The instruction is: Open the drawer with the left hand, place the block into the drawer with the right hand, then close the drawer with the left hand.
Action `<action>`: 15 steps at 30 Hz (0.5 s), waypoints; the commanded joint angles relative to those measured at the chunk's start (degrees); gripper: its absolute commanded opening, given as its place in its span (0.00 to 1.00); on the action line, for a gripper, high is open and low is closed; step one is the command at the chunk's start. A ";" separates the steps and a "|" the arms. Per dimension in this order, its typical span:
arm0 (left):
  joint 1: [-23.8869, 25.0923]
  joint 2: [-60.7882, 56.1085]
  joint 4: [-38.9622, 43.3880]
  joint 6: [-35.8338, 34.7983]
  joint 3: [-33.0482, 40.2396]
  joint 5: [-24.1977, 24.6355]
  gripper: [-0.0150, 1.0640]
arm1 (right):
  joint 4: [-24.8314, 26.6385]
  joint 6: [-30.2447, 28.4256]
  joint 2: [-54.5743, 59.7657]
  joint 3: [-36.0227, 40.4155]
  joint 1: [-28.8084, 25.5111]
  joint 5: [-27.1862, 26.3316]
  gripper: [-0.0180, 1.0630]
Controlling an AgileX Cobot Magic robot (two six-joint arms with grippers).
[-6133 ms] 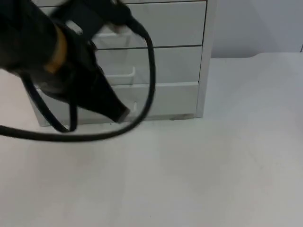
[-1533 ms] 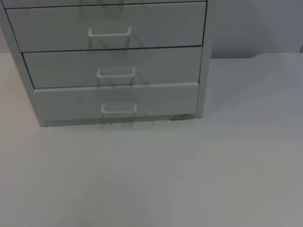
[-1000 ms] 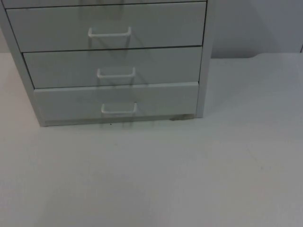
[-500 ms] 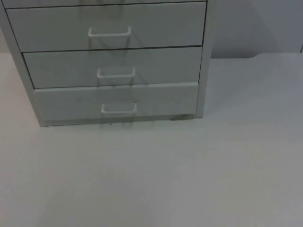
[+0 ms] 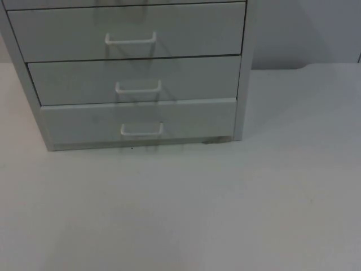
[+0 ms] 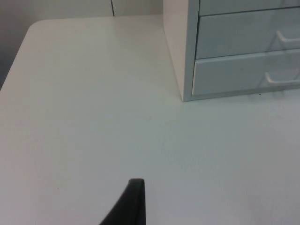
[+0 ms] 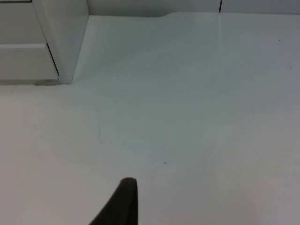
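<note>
All three drawers [image 5: 138,121] look shut. Both grippers [image 6: 133,206] [image 7: 123,204] wait back over the table [image 5: 225,214]; both are empty, can't tell if open or closed. At 12 o'clock, the bottom drawer may sit slightly ajar.

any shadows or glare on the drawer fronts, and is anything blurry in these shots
Top view: faint soft shadows fall below each handle on the drawer unit, no glare, even dim light. Left wrist view: the left gripper fingertip is a dark soft-edged shape over the table. Right wrist view: the same for the right gripper, with mild shading beside the cabinet.
</note>
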 commanded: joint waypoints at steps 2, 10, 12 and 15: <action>0.14 -0.20 0.08 -0.48 0.23 0.15 0.99 | 0.16 0.00 -0.15 0.07 -0.09 -0.42 0.99; 0.14 -0.20 0.08 -0.48 0.23 0.15 0.99 | 0.16 0.00 -0.15 0.07 -1.15 -0.42 0.99; 0.14 -0.20 0.08 -0.48 0.23 0.15 0.99 | 0.16 0.00 -0.15 0.07 -1.94 -0.42 0.99; 0.14 -0.20 0.08 -0.48 0.23 0.15 0.99 | 0.16 0.00 -0.15 0.07 -4.67 -0.42 0.99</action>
